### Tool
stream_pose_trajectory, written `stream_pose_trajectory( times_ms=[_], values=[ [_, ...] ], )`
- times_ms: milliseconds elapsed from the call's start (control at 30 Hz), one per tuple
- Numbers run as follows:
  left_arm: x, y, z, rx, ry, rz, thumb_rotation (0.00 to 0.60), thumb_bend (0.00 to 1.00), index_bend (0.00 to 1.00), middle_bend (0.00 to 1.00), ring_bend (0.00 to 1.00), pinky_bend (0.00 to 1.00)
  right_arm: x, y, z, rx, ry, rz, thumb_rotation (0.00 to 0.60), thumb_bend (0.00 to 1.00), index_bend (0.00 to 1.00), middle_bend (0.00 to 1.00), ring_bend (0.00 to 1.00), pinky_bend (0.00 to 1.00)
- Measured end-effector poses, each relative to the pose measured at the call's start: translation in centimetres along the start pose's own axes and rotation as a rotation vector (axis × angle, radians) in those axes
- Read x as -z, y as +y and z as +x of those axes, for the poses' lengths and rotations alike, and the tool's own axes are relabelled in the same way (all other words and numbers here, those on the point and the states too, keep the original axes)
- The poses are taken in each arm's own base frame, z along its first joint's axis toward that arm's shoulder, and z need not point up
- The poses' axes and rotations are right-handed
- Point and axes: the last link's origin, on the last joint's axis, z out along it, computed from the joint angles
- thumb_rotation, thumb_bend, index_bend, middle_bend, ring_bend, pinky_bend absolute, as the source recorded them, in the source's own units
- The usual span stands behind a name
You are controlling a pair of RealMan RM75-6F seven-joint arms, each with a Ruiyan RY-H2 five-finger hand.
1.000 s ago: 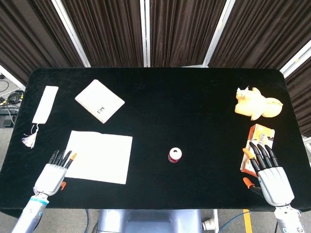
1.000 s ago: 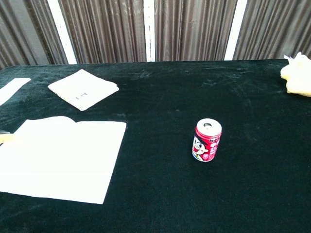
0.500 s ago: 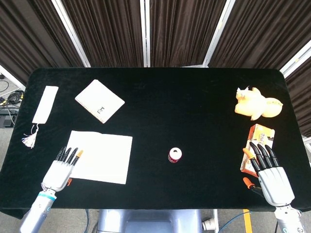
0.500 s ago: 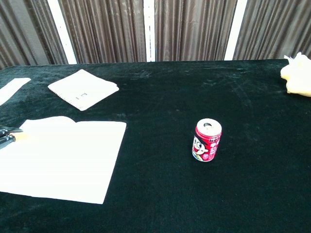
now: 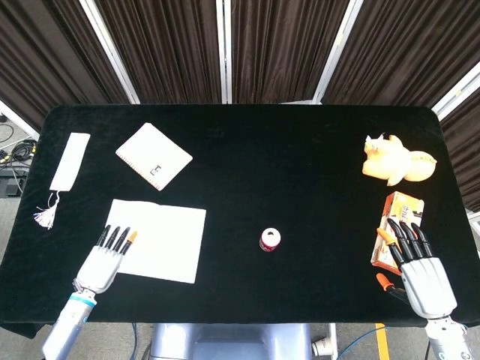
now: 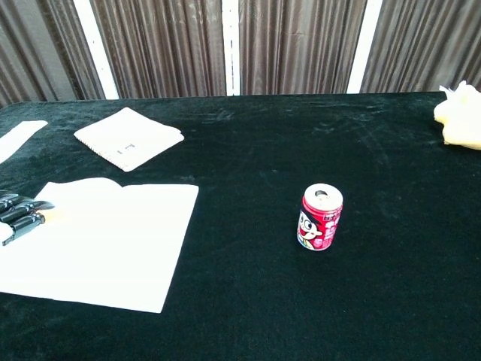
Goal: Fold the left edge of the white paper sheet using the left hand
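Observation:
The white paper sheet lies flat on the black table, front left. My left hand lies over the sheet's near left corner, palm down, fingers straight and apart; its fingertips show at the left edge of the chest view, resting on the paper. It holds nothing. My right hand hovers at the front right, fingers spread and empty, beside an orange box.
A white spiral notebook lies behind the sheet, a tasselled bookmark at far left. A small red can stands mid-table. A yellow plush toy sits at right.
My left hand has slid right and forward onto the paper's left side. The sheet has shifted slightly to the right. The right hand has stayed put.

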Motion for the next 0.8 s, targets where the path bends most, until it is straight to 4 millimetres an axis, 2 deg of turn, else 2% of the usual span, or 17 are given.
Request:
stream_pose_trajectory(
  times_ms=[100,200,433,667,800],
  values=[
    [-0.1,0.1,0.2,-0.002,0.032,-0.002,0.600,0.48,0.00,0.00,0.00,0.00,0.0,0.0,0.0,-0.001,0.001,0.002,0.600,0.10,0.12,0.00,0.00,0.02],
    [-0.1,0.2,0.5,-0.010,0.076,-0.005,0.600,0.53,0.00,0.00,0.00,0.00,0.0,0.0,0.0,0.000,0.000,0.003,0.600,0.10,0.12,0.00,0.00,0.02],
    [-0.4,0.2,1.3,-0.026,0.196,-0.014,0.600,0.52,0.00,0.00,0.00,0.00,0.0,0.0,0.0,-0.001,0.004,0.001,0.600,0.10,0.12,0.00,0.00,0.02],
    [-0.4,0.8,3.1,-0.025,0.323,-0.028,0.600,0.52,0.00,0.00,0.00,0.00,0.0,0.0,0.0,-0.006,0.002,0.000,0.600,0.10,0.12,0.00,0.00,0.02],
    [-0.4,1.5,4.4,-0.001,0.387,-0.051,0.600,0.47,0.00,0.00,0.00,0.00,0.0,0.0,0.2,-0.012,0.006,-0.001,0.600,0.10,0.12,0.00,0.00,0.02]
  ],
)
